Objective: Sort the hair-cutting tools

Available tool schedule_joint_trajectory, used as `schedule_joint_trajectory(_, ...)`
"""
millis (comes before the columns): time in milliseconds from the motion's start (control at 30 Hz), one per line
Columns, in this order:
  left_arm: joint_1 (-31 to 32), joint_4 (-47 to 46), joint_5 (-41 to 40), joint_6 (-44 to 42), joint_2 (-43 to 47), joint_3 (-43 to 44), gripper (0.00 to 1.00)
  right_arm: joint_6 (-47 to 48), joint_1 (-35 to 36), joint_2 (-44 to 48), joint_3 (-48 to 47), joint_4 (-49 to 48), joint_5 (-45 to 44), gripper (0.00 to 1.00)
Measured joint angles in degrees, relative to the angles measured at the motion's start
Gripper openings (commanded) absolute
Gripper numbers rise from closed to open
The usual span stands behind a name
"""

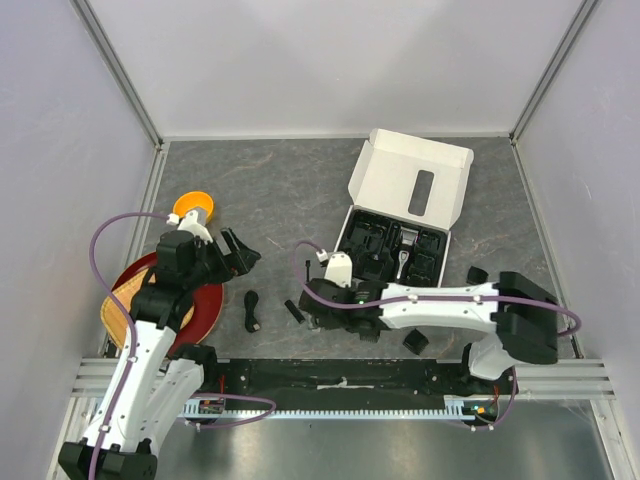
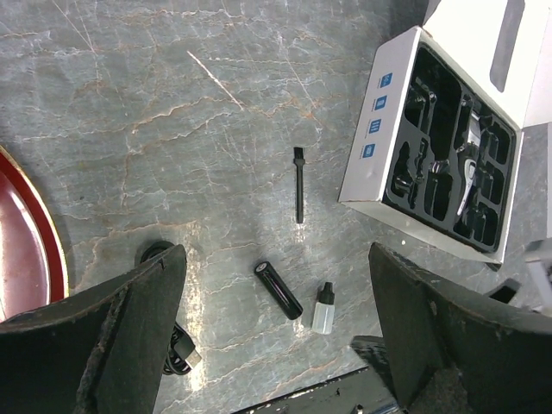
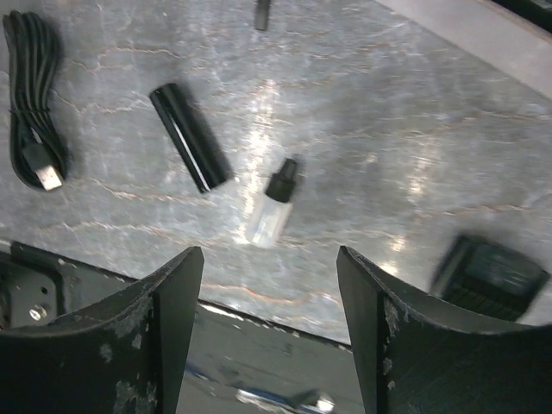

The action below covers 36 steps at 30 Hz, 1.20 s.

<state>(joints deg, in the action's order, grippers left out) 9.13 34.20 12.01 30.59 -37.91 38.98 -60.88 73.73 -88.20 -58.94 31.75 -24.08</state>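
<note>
Top view: the left end effector stands with its fingers apart beside the red round tray, with the orange bowl just behind it. The right arm reaches leftward across the counter, and the right end effector, also spread apart, is near a short black cylinder. The coiled black cable lies between the two end effectors. The white cardboard box stands open behind the right arm. One guard comb lies near the front edge and another lies to the right of the box.

Right wrist view: the tiny clear bottle lies on its side just beyond the gap between the fingers, black cap pointing away. The cylinder lies beyond the left-hand finger, close to the bottle but not touching it. The cable lies at the far left. A blurred guard comb lies beside the right-hand finger.

Left wrist view: the cylinder and the bottle lie side by side between the fingers on the counter below. The thin black brush lies farther out, in line with the gap. The cable is partly hidden behind the left-hand finger. The box's black tray holds the hair clipper.
</note>
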Motion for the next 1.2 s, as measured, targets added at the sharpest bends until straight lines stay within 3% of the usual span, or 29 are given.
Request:
schedule_joint_trajectory(467,0.00,0.13,-1.62,0.02,0.13,0.00,0.92,-12.02,4.42,-17.44,-11.63,3.34,-6.05,0.58)
schedule_joint_trajectory(1033,0.02,0.20,-1.36,0.02,-0.39,0.00,0.92,-16.57,4.39,-21.40,-13.25,9.81,-10.88,0.54)
schedule_joint_trajectory(1200,0.02,0.20,-1.33,0.02,-0.81,0.00,0.92,-16.68,3.69,-21.77,-13.27,10.19,-11.82,0.47)
